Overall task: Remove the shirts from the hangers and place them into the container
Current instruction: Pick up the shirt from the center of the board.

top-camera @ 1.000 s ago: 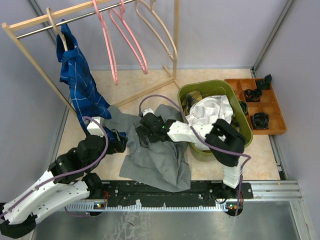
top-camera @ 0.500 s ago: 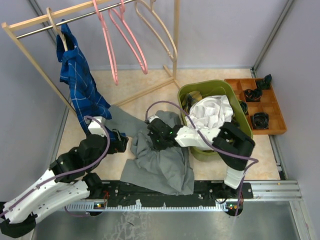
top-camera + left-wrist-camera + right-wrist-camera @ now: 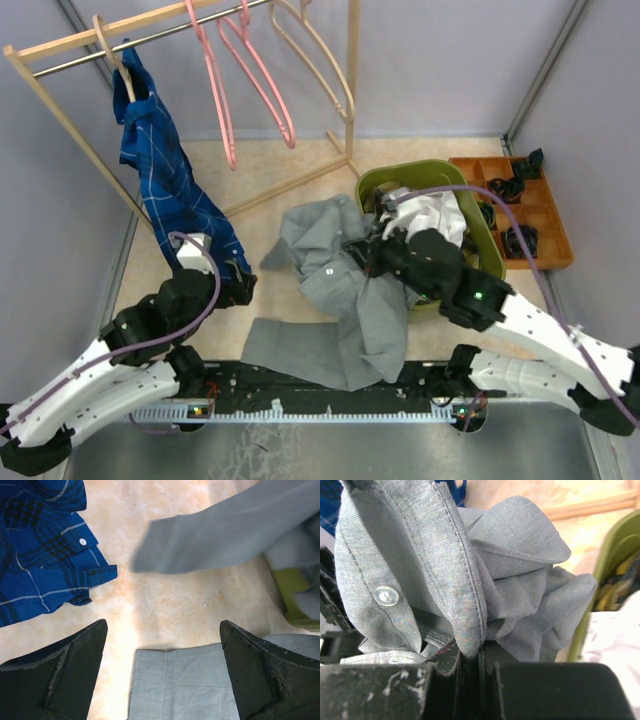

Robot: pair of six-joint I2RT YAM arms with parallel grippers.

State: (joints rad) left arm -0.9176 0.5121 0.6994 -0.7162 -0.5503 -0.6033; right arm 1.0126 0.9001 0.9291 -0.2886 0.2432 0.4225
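The grey shirt (image 3: 345, 285) is bunched up and lifted just left of the container (image 3: 487, 240). Its upper folds and button placket are pinched in the right gripper (image 3: 372, 255). In the right wrist view, that gripper (image 3: 469, 662) is clamped tight on a stitched fold of the cloth. One sleeve trails out to the far left, and the shirt's lower part drapes down to lie flat on the counter (image 3: 430, 150) near the arms' bases.

The container stands on the right half of the counter and holds the white shirt (image 3: 430, 215), crumpled on top. Some darker, yellowish cloth shows at its far left corner, possibly the plaid shirt, though too little shows to be sure.

The blue shirt (image 3: 160, 170) hangs at the far left on a pale hanger (image 3: 108, 45) on the rack (image 3: 50, 90), with its tail reaching down to the counter. Further right on the rod hang two bare pink hangers (image 3: 222, 110) and a bare pale one (image 3: 325, 70).

The left gripper (image 3: 235, 285) sits low by the blue shirt's tail, with its jaws spread wide and nothing between them. Its wrist view looks down on the grey hem (image 3: 185, 680) and the blue cloth (image 3: 45, 575).

An orange tray (image 3: 548, 215) with small black items lies right of the container.
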